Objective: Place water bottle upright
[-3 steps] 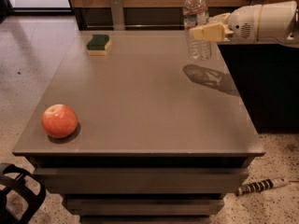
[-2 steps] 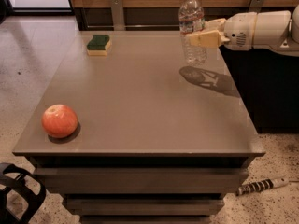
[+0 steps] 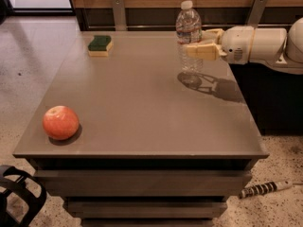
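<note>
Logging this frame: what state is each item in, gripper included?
water bottle: upright, cap on, gripped at mid-body; I cannot tell whether its base touches the table.
gripper: over the table's far right side, jaws shut on the water bottle.
apple: whole, resting at the near left corner.
sponge: lying flat, green side up, far left.

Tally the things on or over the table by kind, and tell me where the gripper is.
Bottle: 1, upright, with the gripper shut on it at the far right of the table
Apple: 1, near left corner
Sponge: 1, far left
Total: 3
</note>
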Controlling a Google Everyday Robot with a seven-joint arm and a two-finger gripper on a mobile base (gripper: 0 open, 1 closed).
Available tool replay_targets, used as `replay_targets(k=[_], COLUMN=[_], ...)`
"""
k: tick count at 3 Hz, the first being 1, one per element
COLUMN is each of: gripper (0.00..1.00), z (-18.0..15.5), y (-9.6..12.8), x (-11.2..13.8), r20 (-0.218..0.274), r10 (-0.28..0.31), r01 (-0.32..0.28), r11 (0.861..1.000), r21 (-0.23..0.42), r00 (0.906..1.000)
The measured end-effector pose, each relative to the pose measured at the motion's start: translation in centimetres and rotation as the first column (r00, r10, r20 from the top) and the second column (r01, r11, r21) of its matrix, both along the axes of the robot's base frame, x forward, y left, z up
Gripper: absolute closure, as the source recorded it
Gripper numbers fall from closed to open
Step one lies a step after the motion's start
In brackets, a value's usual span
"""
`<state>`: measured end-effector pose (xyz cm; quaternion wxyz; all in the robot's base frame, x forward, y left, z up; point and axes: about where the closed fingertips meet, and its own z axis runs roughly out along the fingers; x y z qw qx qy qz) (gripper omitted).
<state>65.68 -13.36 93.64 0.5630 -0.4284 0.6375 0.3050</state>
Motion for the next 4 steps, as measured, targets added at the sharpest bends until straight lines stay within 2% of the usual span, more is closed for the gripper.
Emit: replay_targets(k=[1,2,4], gripper=[1.0,1.0,1.0], z=[-1.0,-1.8,-3.0], y=[0.2,0.1,0.4], x=[-0.7,-1.3,-2.3], r20=[0.016,0.007,-0.018], r10=[-0.001,-0.007,-0.023], r01=[0.0,0.007,0.025], r11=[0.999,0.997,0.994], r21=[0.034,0.074,0.105], r00=[0.9999,1.0,0.9996])
